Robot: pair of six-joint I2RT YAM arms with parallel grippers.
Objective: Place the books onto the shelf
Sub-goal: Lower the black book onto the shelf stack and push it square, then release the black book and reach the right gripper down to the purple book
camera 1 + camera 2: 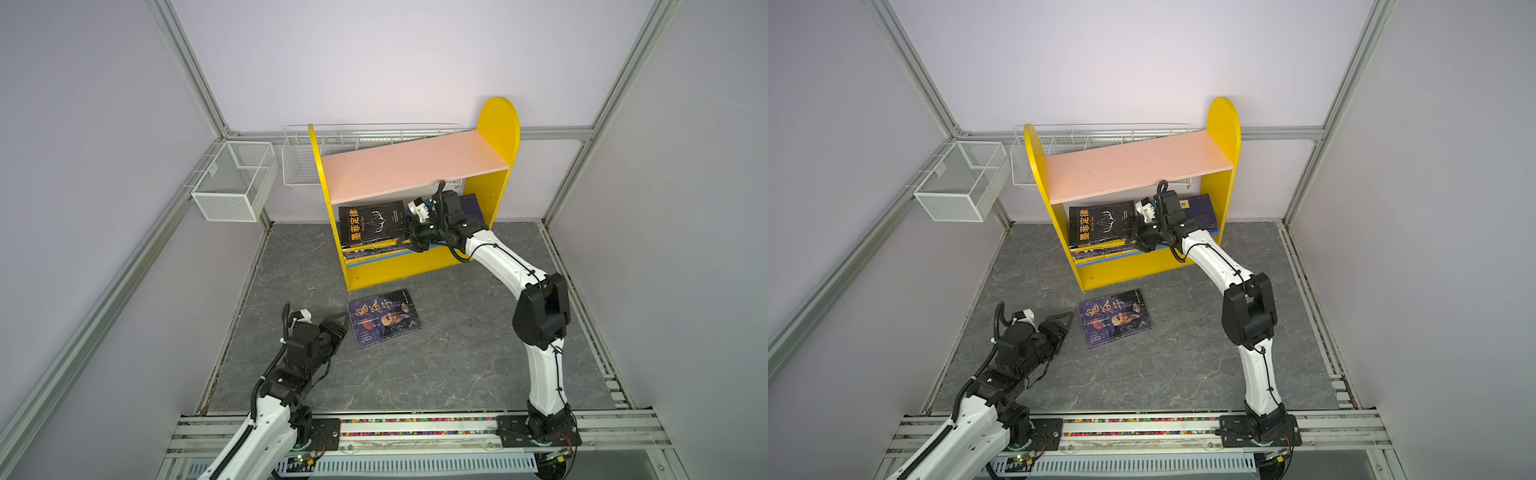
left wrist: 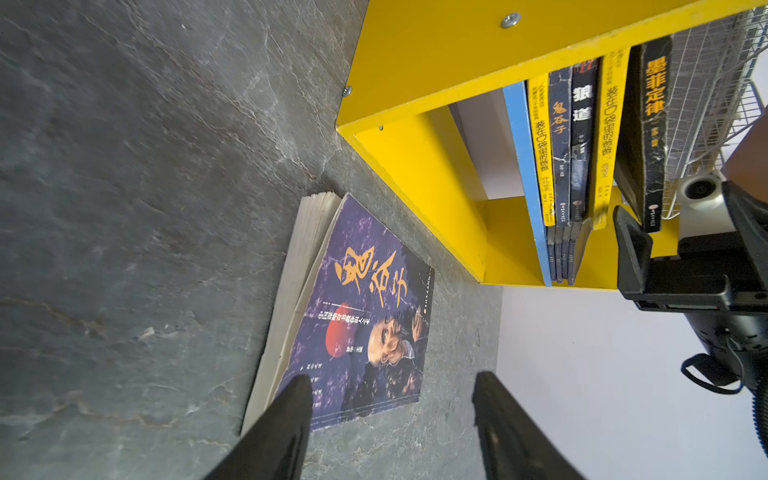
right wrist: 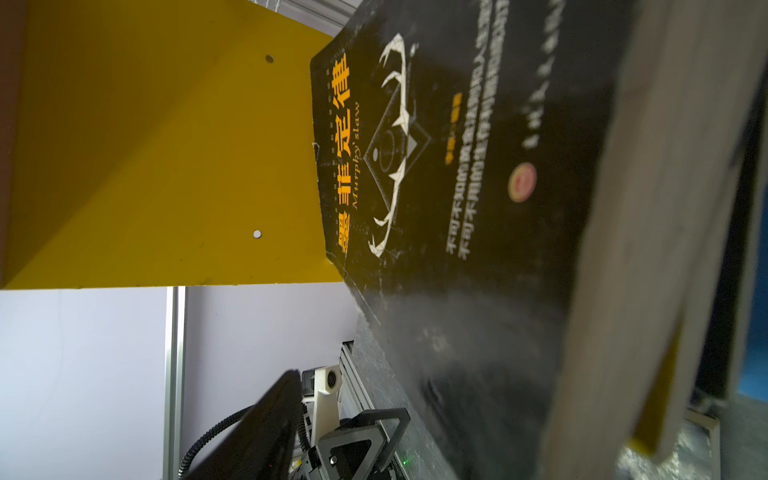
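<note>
The shelf [image 1: 498, 124] [image 1: 1223, 124] stands at the back, yellow-sided with a bare pink upper board. On its middle board lies a stack of books [image 1: 370, 246], their spines showing in the left wrist view [image 2: 573, 145]. A black book [image 1: 370, 222] [image 3: 457, 166] tops the stack. My right gripper [image 1: 403, 240] [image 1: 1133, 239] reaches into that compartment at the black book's edge. Its jaws are open, and one finger [image 3: 274, 424] stands clear of the cover. A purple book [image 1: 384, 318] [image 2: 365, 311] lies flat on the floor. My left gripper [image 1: 336, 328] [image 2: 395, 399] hovers open by its corner, empty.
More navy books [image 1: 471, 208] lie at the right of the middle compartment. One white wire basket [image 1: 235, 183] hangs on the left wall. Another [image 1: 299, 166] hangs behind the shelf. The grey stone-look floor [image 1: 436, 365] ends at the front rail [image 1: 415, 428].
</note>
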